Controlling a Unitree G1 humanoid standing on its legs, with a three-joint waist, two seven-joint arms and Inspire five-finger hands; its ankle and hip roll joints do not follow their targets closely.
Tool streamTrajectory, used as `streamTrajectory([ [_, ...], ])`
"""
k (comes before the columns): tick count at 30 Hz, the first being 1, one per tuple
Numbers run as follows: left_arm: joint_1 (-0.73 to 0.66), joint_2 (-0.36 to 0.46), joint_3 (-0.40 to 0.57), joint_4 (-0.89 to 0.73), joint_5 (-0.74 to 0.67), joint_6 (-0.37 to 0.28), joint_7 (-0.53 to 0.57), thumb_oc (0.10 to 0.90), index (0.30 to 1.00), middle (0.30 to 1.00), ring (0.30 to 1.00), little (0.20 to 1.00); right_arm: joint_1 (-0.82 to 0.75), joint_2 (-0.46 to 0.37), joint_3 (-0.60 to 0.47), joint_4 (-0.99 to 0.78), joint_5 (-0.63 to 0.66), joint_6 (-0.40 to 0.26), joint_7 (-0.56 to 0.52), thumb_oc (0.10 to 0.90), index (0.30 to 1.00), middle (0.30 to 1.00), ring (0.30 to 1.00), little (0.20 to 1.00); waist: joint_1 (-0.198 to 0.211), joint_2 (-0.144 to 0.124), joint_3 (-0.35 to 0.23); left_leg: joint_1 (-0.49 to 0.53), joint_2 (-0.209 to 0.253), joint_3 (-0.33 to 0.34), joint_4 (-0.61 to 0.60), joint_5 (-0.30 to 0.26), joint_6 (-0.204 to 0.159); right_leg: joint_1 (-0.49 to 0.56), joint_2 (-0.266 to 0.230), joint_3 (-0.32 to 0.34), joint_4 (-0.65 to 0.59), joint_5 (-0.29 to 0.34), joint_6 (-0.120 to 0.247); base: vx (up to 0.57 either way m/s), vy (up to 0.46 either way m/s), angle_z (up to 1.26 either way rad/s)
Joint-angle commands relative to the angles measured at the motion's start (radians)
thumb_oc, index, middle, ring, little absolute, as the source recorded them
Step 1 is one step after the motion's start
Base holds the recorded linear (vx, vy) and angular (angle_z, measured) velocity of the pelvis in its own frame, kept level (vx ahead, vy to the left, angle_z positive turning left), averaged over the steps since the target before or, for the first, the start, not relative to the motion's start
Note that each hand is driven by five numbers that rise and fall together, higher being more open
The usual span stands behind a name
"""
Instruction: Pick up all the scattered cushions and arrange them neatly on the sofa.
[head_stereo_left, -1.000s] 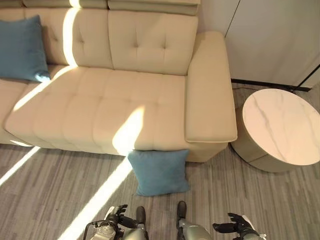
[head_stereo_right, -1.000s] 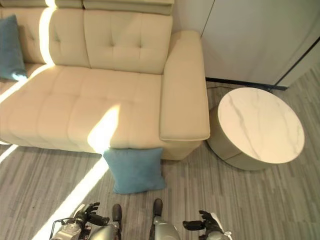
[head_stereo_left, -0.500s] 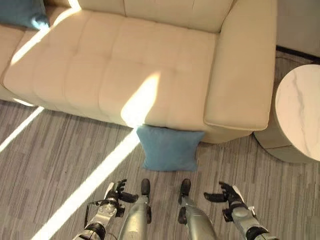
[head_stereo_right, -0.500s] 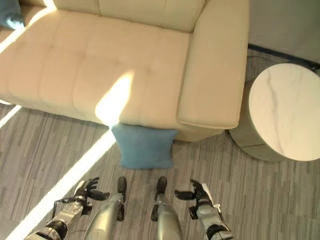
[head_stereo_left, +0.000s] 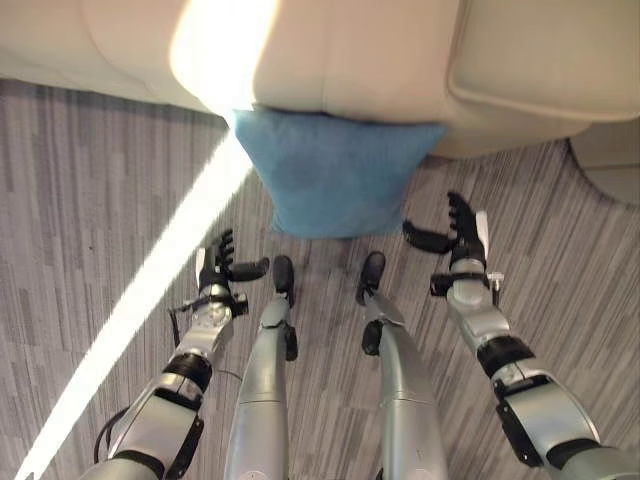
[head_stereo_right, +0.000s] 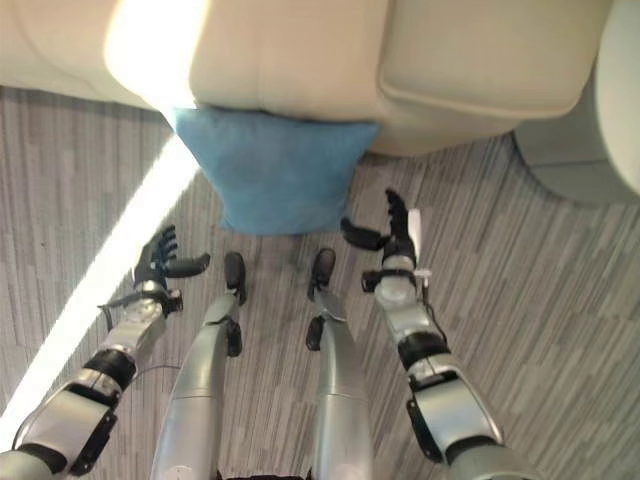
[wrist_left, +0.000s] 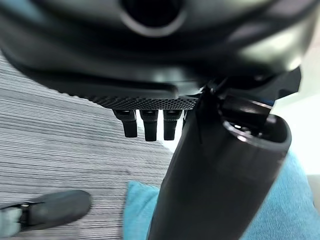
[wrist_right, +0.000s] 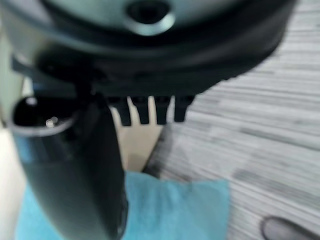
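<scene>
Left eye view: blue cushion (head_stereo_left: 335, 170) lies on the grey striped floor (head_stereo_left: 90, 190), its far edge tucked against the front of the cream sofa (head_stereo_left: 400, 50), approx 12 o'clock from the robot. Left hand (head_stereo_left: 217, 272) hangs at approx 10 o'clock, fingers (head_stereo_left: 222, 243) spread wide, thumb out toward the cushion, holding nothing, near the cushion's lower left corner but apart from it. Right hand (head_stereo_left: 462, 232) at approx 2 o'clock, fingers straight and wide, thumb pointing at the cushion's right side, just beside it, not touching. A bright strip of sunlight (head_stereo_left: 150, 300) runs diagonally over the floor and up the sofa front.

Right eye view: same layout; cushion between both hands, sofa armrest (head_stereo_right: 480, 60) at approx 1 o'clock, edge of a round side table (head_stereo_right: 620, 100) at approx 3 o'clock.

Left wrist view: fingers (wrist_left: 145, 125) straight, thumb extended w/ nothing in it; blue cushion shows past the thumb.

Right wrist view: fingers (wrist_right: 150, 111) straight, nothing held; cushion corner on the floor past the thumb, sofa front beyond.
</scene>
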Motion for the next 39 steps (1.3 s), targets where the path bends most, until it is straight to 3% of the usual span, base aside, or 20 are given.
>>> streamTrajectory([
  [1,0.024,0.042,0.034,-0.033,-0.024,-0.059,0.057,0.800,0.900,0.900,0.900,0.900,0.040,-0.071,0.005,-0.081,0.043,-0.070,-0.080,0.800,0.900,0.900,0.900,0.900,-0.014,0.045,-0.110,-0.105,0.027,-0.063,0.052,-0.070,-0.041,-0.039,-0.036,0.056,0.030,-0.083,0.099,0.02,0.060,-0.01],
  [5,-0.095,0.084,0.019,0.026,-0.033,-0.045,0.045,0.800,0.900,0.900,0.900,0.900,-0.101,-0.063,0.064,-0.054,0.099,-0.082,-0.032,0.800,0.900,0.900,0.900,0.900,-0.015,0.048,-0.155,-0.190,0.016,-0.060,0.053,-0.079,-0.021,-0.143,-0.034,0.084,0.052,-0.083,0.107,0.06,0.059,-0.07],
  [14,-0.267,0.105,-0.040,0.074,-0.031,-0.035,0.038,0.800,0.900,0.900,0.900,0.900,-0.284,-0.003,0.187,-0.019,0.132,-0.073,0.016,0.800,0.900,0.900,0.900,0.900,-0.014,0.046,-0.180,-0.245,-0.014,-0.056,0.073,-0.088,-0.004,-0.207,-0.032,0.111,0.061,-0.067,0.119,0.02,0.046,0.00],
  [19,-0.372,0.073,-0.057,0.073,-0.036,-0.036,0.086,0.800,0.900,0.900,0.900,0.900,-0.348,0.049,0.237,-0.079,0.106,-0.073,0.000,0.800,0.900,0.900,0.900,0.900,-0.021,0.034,-0.187,-0.280,-0.020,-0.059,0.081,-0.089,-0.006,-0.238,-0.033,0.112,0.057,-0.061,0.123,0.00,0.002,-0.02],
  [29,-0.433,-0.018,-0.078,-0.007,-0.143,-0.066,0.076,0.800,0.900,0.900,0.900,0.900,-0.370,0.091,0.259,-0.127,0.081,-0.068,-0.012,0.800,0.900,0.900,0.900,0.900,-0.033,0.028,-0.205,-0.316,-0.029,-0.064,0.084,-0.090,-0.005,-0.275,-0.030,0.120,0.050,-0.055,0.126,0.00,0.000,0.00],
  [30,-0.442,-0.042,-0.088,-0.043,-0.161,-0.076,0.068,0.712,0.768,0.768,0.768,0.768,-0.372,0.100,0.259,-0.139,0.087,-0.072,-0.006,0.535,0.502,0.502,0.502,0.502,-0.034,0.027,-0.210,-0.323,-0.032,-0.064,0.083,-0.089,-0.006,-0.283,-0.028,0.122,0.051,-0.053,0.126,0.00,0.000,0.00],
  [31,-0.445,-0.050,-0.095,-0.062,-0.161,-0.081,0.067,0.565,0.547,0.547,0.547,0.547,-0.372,0.102,0.260,-0.147,0.088,-0.077,-0.003,0.400,0.300,0.300,0.300,0.300,-0.035,0.028,-0.213,-0.326,-0.033,-0.064,0.082,-0.089,-0.005,-0.287,-0.028,0.122,0.049,-0.053,0.126,0.00,0.000,0.00],
  [32,-0.449,-0.058,-0.099,-0.114,-0.166,-0.099,0.064,0.400,0.300,0.300,0.300,0.300,-0.370,0.103,0.261,-0.170,0.093,-0.090,0.002,0.400,0.300,0.300,0.300,0.300,-0.037,0.029,-0.219,-0.330,-0.034,-0.064,0.076,-0.086,-0.008,-0.292,-0.026,0.122,0.046,-0.052,0.127,0.00,0.000,0.00],
  [39,-0.401,-0.068,-0.081,-0.255,-0.164,-0.131,0.072,0.400,0.300,0.300,0.300,0.300,-0.317,0.092,0.221,-0.251,0.071,-0.115,0.001,0.400,0.300,0.300,0.300,0.300,-0.034,0.035,-0.244,-0.332,-0.038,-0.067,0.070,-0.084,-0.008,-0.299,-0.018,0.125,0.050,-0.050,0.126,0.00,0.000,0.00],
])
